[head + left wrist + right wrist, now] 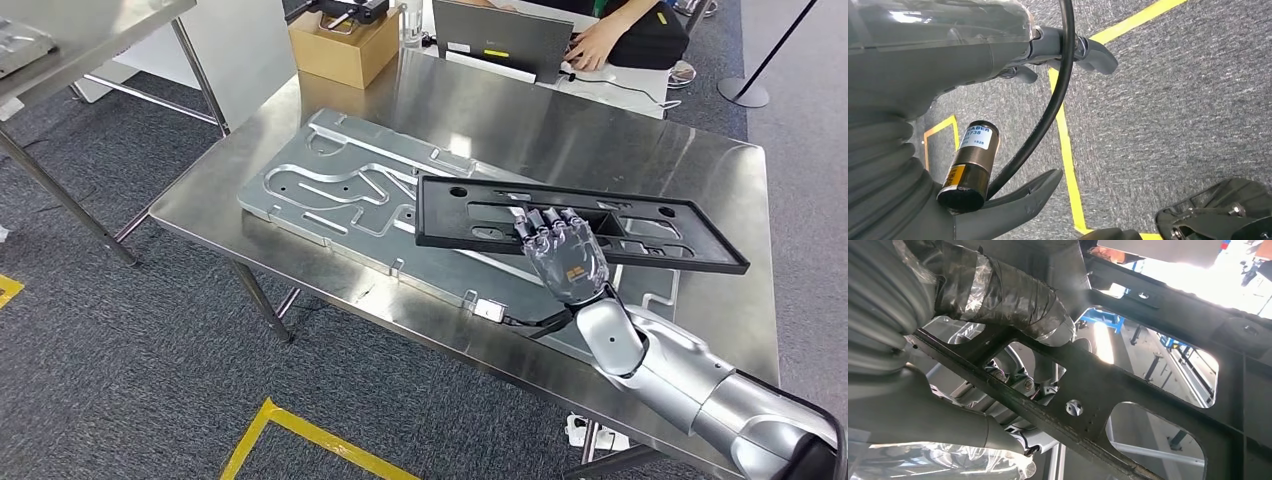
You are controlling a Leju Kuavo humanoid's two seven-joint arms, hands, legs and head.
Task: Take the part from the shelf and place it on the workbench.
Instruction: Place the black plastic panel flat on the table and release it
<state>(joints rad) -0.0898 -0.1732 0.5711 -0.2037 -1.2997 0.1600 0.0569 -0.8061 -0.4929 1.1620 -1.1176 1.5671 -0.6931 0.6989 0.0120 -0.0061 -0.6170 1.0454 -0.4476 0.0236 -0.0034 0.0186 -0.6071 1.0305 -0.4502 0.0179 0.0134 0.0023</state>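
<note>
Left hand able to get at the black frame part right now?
Probably not. The left hand hangs over carpet floor, while the right hand holds the black frame part above the workbench.

Part (580, 222) over plate (330, 190) on workbench (560, 120), seemingly above it.

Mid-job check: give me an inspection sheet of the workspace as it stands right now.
Surface: steel workbench, shiny, carrying a large grey metal plate.
Job's things: black frame part held over the plate, tilted.
Clutter: cardboard box and laptop at the far edge.
Hands: right hand grips the part; left hand hangs over the floor, holding nothing.
Cables: black cable runs by the left hand.
Surroundings: grey carpet with yellow tape; a person's hand by the laptop.
</note>
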